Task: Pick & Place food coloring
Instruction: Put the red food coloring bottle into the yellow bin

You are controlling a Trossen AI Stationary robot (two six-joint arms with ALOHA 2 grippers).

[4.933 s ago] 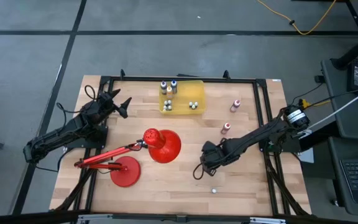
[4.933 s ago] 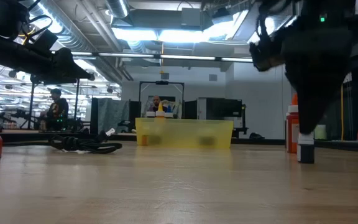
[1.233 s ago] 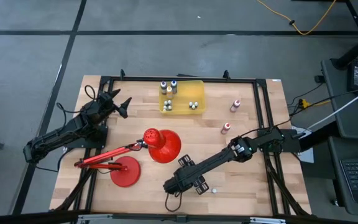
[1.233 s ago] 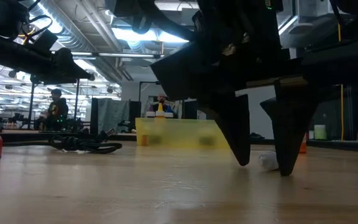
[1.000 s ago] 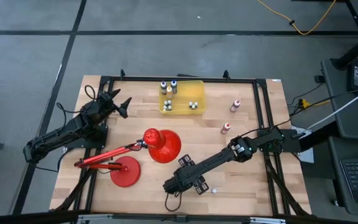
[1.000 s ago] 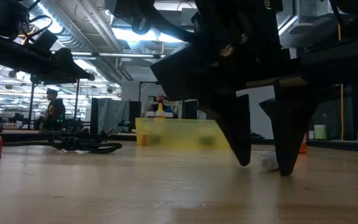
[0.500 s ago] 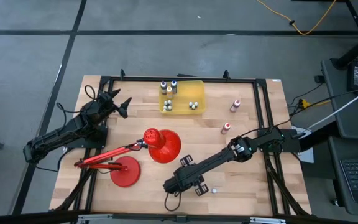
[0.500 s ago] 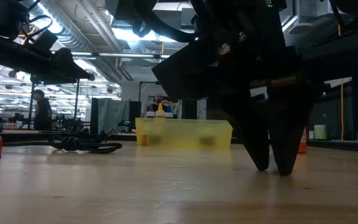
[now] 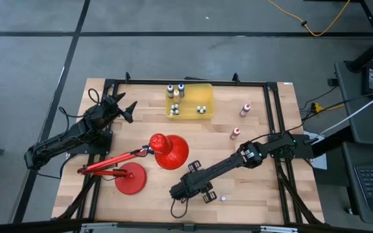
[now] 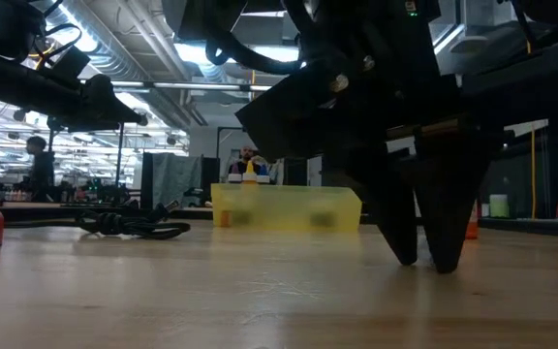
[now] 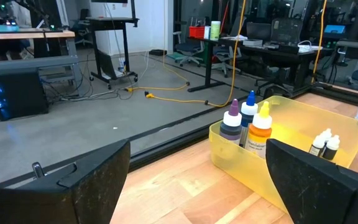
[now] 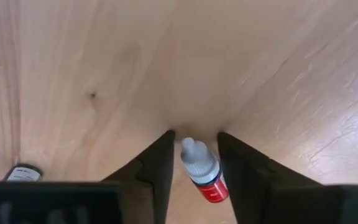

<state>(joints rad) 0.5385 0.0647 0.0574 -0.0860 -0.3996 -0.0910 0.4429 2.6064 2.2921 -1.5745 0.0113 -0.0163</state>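
a: what else is on the desk (image 9: pixel 264 194)?

b: a red lamp (image 9: pixel 168 150) sits near the middle, with its round foot and thin arm going off to the left. at the back is a see-through yellow bin (image 9: pixel 203 97). tall bottles (image 11: pixel 248 122) with purple, blue and yellow tops stand in one corner of it, and small ones sit by them. two little red bottles (image 9: pixel 240 121) stand alone on the wood to the right of the bin.

a: does anything get in the way?

b: in the low view the right arm is a big dark shape up front. it comes down to the right of the yellow bin behind it. a black cable (image 10: pixel 129 225) lies on the desk to the left.

a: where is the food coloring (image 12: pixel 202 170)?

b: at the front of the desk, right of the lamp. it is tiny, with a white pointed cap and a red body. it lies on its side on the wood.

a: and the right gripper (image 12: pixel 193 154)?

b: it is down at the wood, and its jaws are part open around the little bottle, one finger on each side of it.

a: the left gripper (image 9: pixel 123 107)?

b: it waits at the back left of the desk, near the bin. its jaws are wide open and hold nothing.
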